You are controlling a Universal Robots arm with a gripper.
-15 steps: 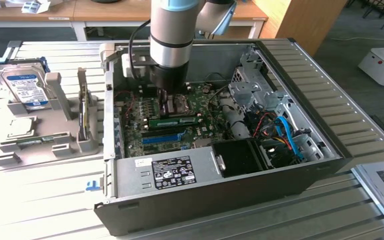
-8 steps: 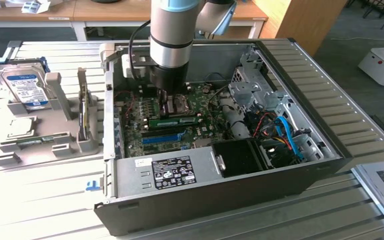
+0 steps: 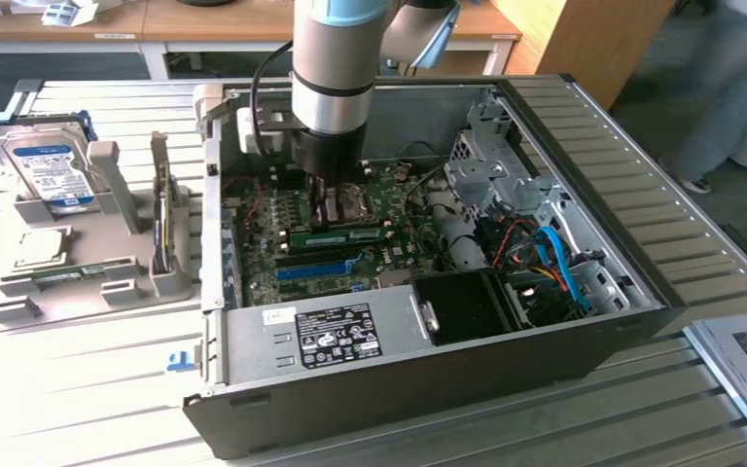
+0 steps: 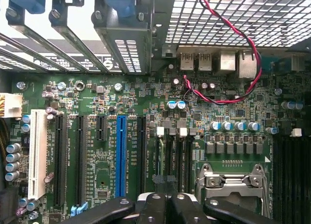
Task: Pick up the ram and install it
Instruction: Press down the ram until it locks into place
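I have the arm plunged straight down into the open PC case [image 3: 582, 321], wrist vertical. Gripper [image 3: 335, 206] fingers [image 4: 187, 209] clenched together – no object between them – just above the motherboard [image 4: 146, 102]. RAM stick [image 3: 343, 234] lies seated on the board directly below the fingertips, beside the CPU socket [image 4: 231, 182].

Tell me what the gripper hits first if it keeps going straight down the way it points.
Most likely the green ram stick on the motherboard, directly beneath the shut gripper inside the open computer case. How much gap remains, or whether they touch, is unclear.
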